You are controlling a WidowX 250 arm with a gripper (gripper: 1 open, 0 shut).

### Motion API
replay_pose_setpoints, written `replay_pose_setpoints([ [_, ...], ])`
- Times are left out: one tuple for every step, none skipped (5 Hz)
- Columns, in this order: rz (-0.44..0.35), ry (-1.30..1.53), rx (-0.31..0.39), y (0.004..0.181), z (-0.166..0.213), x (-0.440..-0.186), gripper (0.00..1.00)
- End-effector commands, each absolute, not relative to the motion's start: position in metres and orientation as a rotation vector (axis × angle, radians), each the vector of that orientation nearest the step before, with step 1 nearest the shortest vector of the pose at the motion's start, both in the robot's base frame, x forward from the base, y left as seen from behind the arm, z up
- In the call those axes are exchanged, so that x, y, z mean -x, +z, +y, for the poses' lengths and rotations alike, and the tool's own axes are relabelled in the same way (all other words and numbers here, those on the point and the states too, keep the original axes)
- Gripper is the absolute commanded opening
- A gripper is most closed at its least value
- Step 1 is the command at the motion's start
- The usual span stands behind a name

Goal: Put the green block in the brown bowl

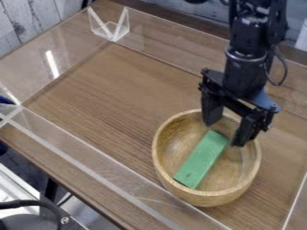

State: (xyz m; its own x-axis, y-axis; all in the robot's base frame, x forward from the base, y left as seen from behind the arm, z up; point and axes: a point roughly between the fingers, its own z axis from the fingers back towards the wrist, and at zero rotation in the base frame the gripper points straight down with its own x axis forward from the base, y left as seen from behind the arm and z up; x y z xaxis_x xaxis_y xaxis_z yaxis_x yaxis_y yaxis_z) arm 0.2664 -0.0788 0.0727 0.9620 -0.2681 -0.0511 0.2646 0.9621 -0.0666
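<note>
Green block [202,160] lies inside the brown bowl [171,132], on my wooden table [114,94].
It slants across the bowl's floor; my claw [232,126] hangs released just above its upper end, fingers [211,112] spread wide, grasping nothing.

The green block [202,160] lies inside the brown bowl [175,130]. The gripper [231,128] hangs above it, fingers wide apart, apparently not touching.
</note>
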Motion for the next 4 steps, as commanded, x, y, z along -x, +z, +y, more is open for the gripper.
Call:
replay_pose_setpoints([
  [-0.062,-0.232,0.059,0.113,-0.07,-0.279,1.0],
  [-0.099,-0.186,0.042,0.135,-0.055,-0.282,1.0],
  [-0.117,-0.103,0.019,0.147,-0.026,-0.293,1.0],
  [-0.117,-0.069,0.004,0.151,0.01,-0.294,1.0],
])
